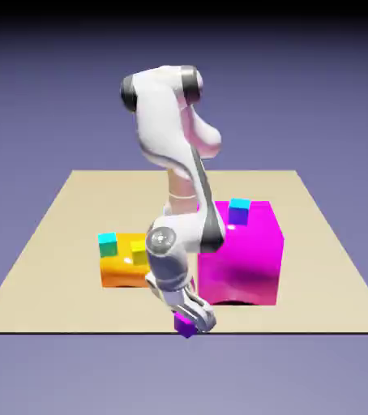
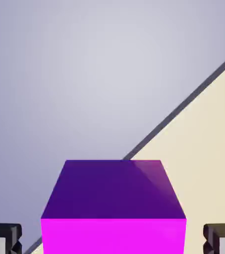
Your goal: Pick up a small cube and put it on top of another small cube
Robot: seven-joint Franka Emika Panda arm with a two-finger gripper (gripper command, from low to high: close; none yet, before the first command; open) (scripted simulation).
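Purple cube (image 2: 113, 193) between the tool's (image 2: 112, 239) parted fingertips
Uneven closing could knock it off the tabletop (image 1: 325, 312).

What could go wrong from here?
Off-centre close: the jaws stand open around the purple cube, with a gap on each side; uneven contact could twist it.

Edge: the cube sits right at the near edge of the table, so a nudge outward might drop it.

Transfer: the teal cube shares the orange block with the yellow cube, so a sloppy placement might knock it.
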